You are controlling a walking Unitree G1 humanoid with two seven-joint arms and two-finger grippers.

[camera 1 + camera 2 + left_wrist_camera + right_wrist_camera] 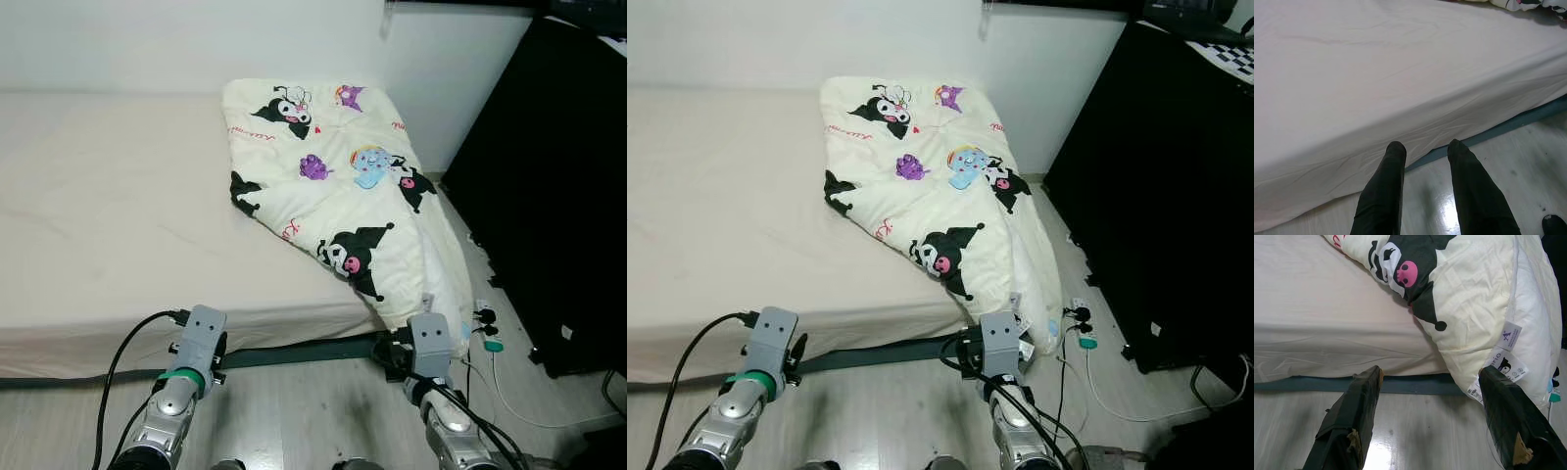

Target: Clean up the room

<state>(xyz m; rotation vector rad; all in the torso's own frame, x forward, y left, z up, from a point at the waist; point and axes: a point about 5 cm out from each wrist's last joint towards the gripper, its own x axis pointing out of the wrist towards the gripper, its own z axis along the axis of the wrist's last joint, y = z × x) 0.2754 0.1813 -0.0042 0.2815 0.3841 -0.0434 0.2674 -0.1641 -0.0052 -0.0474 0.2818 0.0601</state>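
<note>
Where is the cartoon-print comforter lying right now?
The cartoon-print comforter lies on the mattress's right side, its lower corner hanging off the edge just ahead of the right gripper.

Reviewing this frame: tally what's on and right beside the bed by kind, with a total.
Mattress: 1
Cartoon-print comforter, partly hanging off the bed's corner: 1
Black cabinet to the right: 1
Plugs with cables on the floor: a small cluster, count unclear, so left out
Robot pincers, left pincer and right pincer, both open near the bed edge: 2
Total: 5

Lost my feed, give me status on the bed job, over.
Both grippers open, low at mattress edge: left gripper, right gripper. Quilt bunched, corner hanging off. Power strip and cables below it.
</note>
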